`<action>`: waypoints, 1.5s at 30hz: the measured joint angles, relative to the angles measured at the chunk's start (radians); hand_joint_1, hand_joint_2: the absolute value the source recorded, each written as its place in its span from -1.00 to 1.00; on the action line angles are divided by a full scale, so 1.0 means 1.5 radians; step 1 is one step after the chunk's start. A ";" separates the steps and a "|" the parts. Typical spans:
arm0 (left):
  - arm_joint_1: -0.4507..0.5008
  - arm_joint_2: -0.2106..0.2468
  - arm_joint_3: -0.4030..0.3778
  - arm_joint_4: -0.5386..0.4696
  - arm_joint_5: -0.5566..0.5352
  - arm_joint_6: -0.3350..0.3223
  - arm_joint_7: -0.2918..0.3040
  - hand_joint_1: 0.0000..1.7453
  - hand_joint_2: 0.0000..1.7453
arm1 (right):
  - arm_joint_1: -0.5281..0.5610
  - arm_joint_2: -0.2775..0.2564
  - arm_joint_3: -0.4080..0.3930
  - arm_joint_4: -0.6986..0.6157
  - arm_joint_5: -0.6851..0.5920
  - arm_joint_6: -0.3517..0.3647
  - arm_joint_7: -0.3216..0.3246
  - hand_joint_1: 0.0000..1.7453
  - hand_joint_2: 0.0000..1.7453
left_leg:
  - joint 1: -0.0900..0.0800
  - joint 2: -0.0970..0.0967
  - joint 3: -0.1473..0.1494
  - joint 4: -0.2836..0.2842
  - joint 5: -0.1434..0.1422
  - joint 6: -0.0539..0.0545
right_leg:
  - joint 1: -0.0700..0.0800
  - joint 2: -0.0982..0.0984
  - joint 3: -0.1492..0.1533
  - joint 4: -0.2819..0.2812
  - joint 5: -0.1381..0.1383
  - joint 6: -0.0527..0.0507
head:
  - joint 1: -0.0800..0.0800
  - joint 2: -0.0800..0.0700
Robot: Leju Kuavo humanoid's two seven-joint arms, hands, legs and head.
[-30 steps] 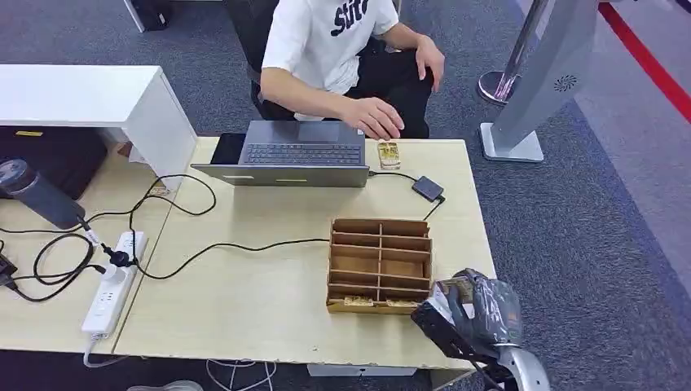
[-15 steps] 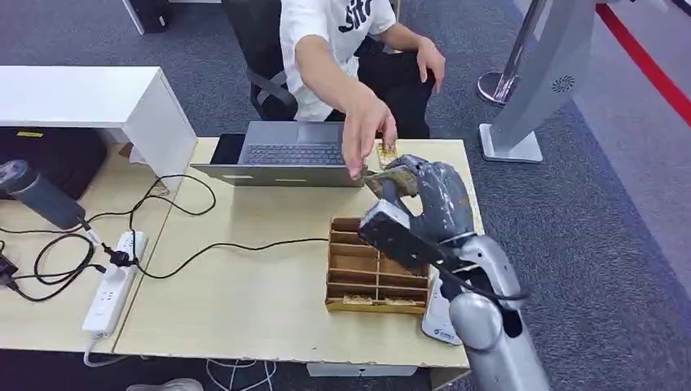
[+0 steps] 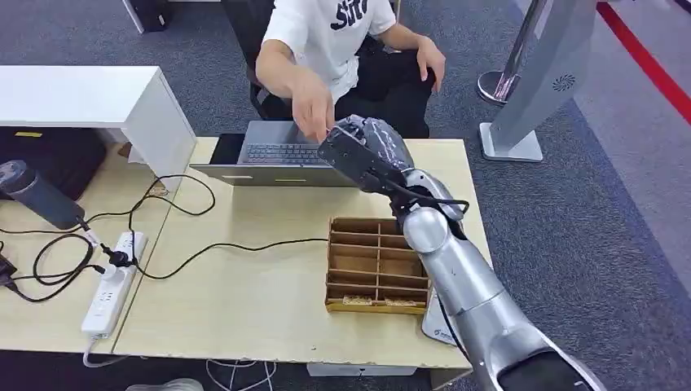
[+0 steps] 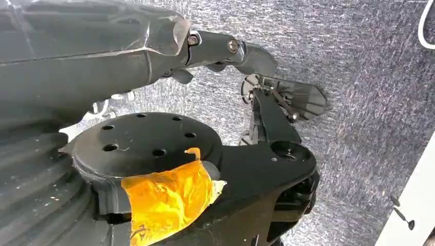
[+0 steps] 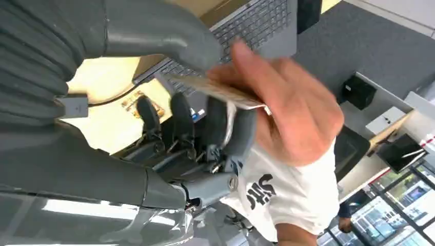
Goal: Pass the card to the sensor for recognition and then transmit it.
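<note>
The right robot hand [image 3: 364,147] has swung up from beside the wooden tray [image 3: 380,265] to the far edge of the surface [image 3: 244,301], over the laptop [image 3: 281,155]. A second ago it was low at the near corner, and half a second ago it was above the tray. The person's hand [image 5: 287,110] has come across to meet it. In the right wrist view the card [image 5: 218,91] lies pinched between the robot's thumb and its dark fingers [image 5: 225,130], and the person's fingers are already on the card's other side. I judge this to be the hand-over itself, the last part of the task; the sensing step looks done, though nothing here proves it. The card should be let go only once the person has it firmly.

The small black box that was on the surface near the tray earlier is now behind the robot arm.

The left robot hand [image 4: 246,56] hangs over grey carpet, its fingers loosely apart and holding nothing.

Counting: one card in play, one laptop, one divided tray with some small cards lying in its near row, one power strip [image 3: 110,281] with black cables, one dark bottle [image 3: 37,195] on the left, and one person seated behind the surface.
</note>
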 joint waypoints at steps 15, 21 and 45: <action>0.003 -0.005 0.003 0.000 0.034 0.025 -0.002 -1.00 1.00 | 0.209 -0.034 0.021 -0.298 0.079 -0.032 -0.068 -1.00 1.00 | 0.000 -0.001 -0.001 0.000 -0.001 0.001 | 0.000 -0.002 -0.001 -0.001 -0.001 0.000 | 0.000 0.000; 0.005 -0.012 0.019 0.000 0.044 0.031 -0.011 -1.00 1.00 | 0.386 -0.091 0.023 -0.446 0.208 -0.061 -0.097 -1.00 1.00 | 0.000 -0.001 -0.001 0.000 -0.003 0.001 | 0.000 -0.001 -0.001 -0.002 -0.002 0.001 | 0.000 0.000; 0.005 -0.028 0.050 0.000 0.043 0.031 -0.014 -1.00 1.00 | 0.560 -0.126 -0.021 -0.411 0.432 -0.140 -0.050 -1.00 1.00 | 0.000 -0.001 -0.001 0.000 -0.002 0.001 | 0.000 -0.001 -0.001 -0.001 -0.002 0.001 | 0.000 0.000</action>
